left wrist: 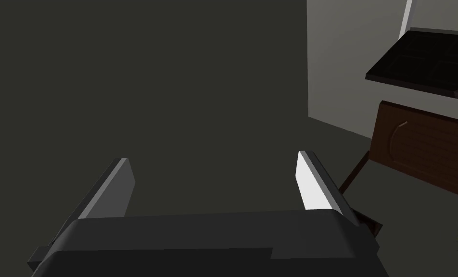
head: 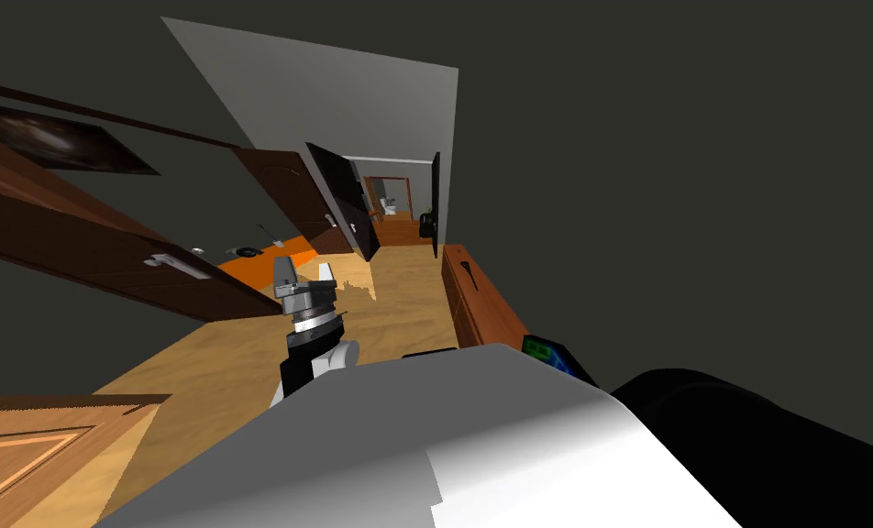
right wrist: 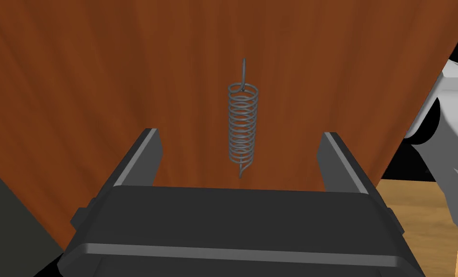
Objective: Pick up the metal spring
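1. The right tool point(right wrist: 240, 134) is pointing down at a reddish-brown wooden counter point(right wrist: 79, 72). Its dark body is sitting nearest, and its two fingers point(right wrist: 141, 156) are standing wide apart, released and gripping nothing.
2. The grey metal spring point(right wrist: 243, 122) is lying flat on the counter, centred in the gap between those fingers and touching neither. Its coil is running lengthwise away from the tool's body, with a small hook at each end. The near hook is sitting just beyond the body.
3. Past the counter's edge on one side, a light wooden floor point(right wrist: 415, 211) is showing.
4. In the head view the left forearm point(head: 311, 353) is rising to the left of the chest's tip. It is carrying the left tool point(head: 305, 273) aimed ahead over the wooden floor, well apart from the counter. That tool's blades are also spread and holding nothing.
5. Farther off, the counter is running along the wall on the robot's right.
6. On the left, a dark brown door point(head: 104, 243) with a pale handle is standing open.
7. Beyond it, a corridor point(head: 393, 220) with dark doors is receding.
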{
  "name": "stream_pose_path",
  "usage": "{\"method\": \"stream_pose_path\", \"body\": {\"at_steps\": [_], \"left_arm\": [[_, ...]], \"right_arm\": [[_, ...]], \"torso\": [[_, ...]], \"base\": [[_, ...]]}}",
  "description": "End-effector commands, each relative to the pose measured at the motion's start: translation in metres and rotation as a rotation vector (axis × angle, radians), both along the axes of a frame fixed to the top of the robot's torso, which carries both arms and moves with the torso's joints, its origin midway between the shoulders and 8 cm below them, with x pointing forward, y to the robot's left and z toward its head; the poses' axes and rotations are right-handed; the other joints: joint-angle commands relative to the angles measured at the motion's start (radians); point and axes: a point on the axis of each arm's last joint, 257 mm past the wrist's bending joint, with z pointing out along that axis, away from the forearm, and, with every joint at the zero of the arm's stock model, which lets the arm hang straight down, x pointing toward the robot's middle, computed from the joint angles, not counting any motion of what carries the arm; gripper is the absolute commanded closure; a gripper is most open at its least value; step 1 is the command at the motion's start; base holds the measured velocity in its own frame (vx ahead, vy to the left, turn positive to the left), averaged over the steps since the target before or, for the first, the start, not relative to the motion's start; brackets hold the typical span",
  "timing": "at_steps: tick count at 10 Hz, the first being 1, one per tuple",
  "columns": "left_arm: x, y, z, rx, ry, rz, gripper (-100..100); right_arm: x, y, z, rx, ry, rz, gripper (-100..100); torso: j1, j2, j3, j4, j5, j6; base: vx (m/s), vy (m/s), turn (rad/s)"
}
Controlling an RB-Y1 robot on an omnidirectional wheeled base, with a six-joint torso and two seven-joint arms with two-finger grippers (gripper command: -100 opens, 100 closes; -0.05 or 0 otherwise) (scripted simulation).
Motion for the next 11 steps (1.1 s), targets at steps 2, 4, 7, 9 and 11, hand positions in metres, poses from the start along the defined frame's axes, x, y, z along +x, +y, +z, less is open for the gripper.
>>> {"method": "stream_pose_path", "body": {"at_steps": [2, 4, 7, 9, 11], "left_arm": [[0.0, 0.0, 0.0, 0.0, 0.0, 0.0, 0], [0.0, 0.0, 0.0, 0.0, 0.0, 0.0, 0], [0.0, 0.0, 0.0, 0.0, 0.0, 0.0, 0], [0.0, 0.0, 0.0, 0.0, 0.0, 0.0, 0], [0.0, 0.0, 0.0, 0.0, 0.0, 0.0, 0]], "right_arm": [[0.01, 0.018, -0.02, -0.002, -0.002, -0.013, -100], [0.01, 0.019, -0.021, 0.0, -0.002, -0.014, -100], [0.01, 0.022, -0.022, 0.004, -0.003, -0.015, 100], [0.01, 0.021, -0.022, 0.003, -0.003, -0.015, 100], [0.005, 0.009, -0.01, -0.001, -0.001, -0.007, 100]], "torso": [[-0.001, 0.002, 0.001, 0.0, 0.0, 0.0], [-0.003, 0.005, 0.003, 0.001, -0.001, 0.0], [-0.002, 0.002, 0.001, 0.001, 0.0, 0.0], [-0.004, 0.002, 0.002, 0.001, -0.001, -0.001], [-0.005, 0.002, 0.002, 0.001, -0.001, -0.001]], "base": [[-0.056, -0.05, 0.077], [-0.051, -0.044, 0.025], [-0.002, -0.002, 0.0], [0.0, 0.0, 0.0], [0.023, 0.013, -0.044]]}}
